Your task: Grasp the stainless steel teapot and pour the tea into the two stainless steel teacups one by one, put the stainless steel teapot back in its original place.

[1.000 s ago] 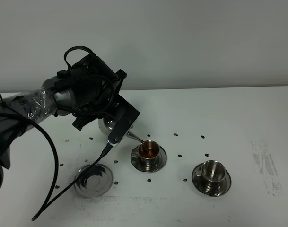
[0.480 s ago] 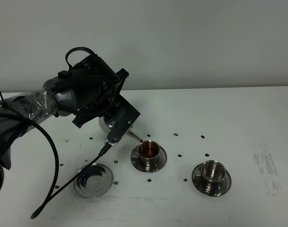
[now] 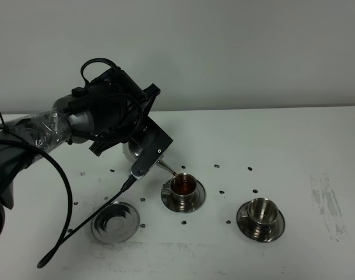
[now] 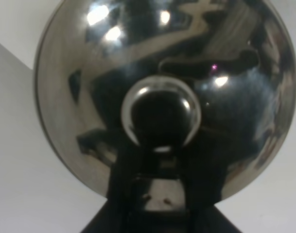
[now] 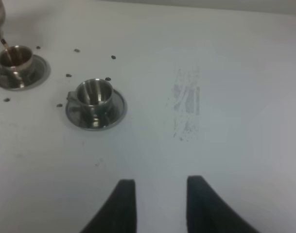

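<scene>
My left gripper is shut on the stainless steel teapot and holds it tilted above the table. Its spout points down at the left teacup, and a thin stream of tea runs into it. That cup holds brown tea. The right teacup sits on its saucer with nothing in it. The bare ringed saucer, the original place, lies at the front left. In the left wrist view the teapot fills the frame above the gripper. My right gripper hovers near the front edge, holding nothing.
Small dark marks dot the white table around the cups. A black cable hangs from the left arm and trails onto the table in front of the bare saucer. A scuffed grey patch lies at the right.
The left arm and teapot hold almost the same pose while tea keeps running into the left cup. The loose cable end has slid slightly left.
</scene>
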Motion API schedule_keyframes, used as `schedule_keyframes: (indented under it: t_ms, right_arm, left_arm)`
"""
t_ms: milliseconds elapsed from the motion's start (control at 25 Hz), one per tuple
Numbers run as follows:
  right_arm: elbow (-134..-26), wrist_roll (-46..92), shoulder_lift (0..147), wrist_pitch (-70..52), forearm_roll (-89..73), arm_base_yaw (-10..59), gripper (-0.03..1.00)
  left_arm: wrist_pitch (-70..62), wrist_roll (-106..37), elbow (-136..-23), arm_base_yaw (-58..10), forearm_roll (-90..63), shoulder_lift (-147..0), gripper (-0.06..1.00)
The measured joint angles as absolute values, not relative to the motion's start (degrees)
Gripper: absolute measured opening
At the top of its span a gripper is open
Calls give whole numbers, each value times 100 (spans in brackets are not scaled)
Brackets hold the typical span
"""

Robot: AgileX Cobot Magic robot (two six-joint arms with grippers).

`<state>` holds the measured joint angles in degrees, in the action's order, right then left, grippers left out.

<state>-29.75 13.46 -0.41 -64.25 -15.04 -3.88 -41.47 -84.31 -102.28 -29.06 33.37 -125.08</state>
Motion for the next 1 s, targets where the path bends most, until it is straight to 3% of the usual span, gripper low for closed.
schedule_keyframes:
  t_ms: [1000]
  right_arm:
    - [-2975,1342,-41,-6425,-1504,-388,24]
  left_arm:
    - [-3947,-8465,-10228,-2911,3457,-12508,21]
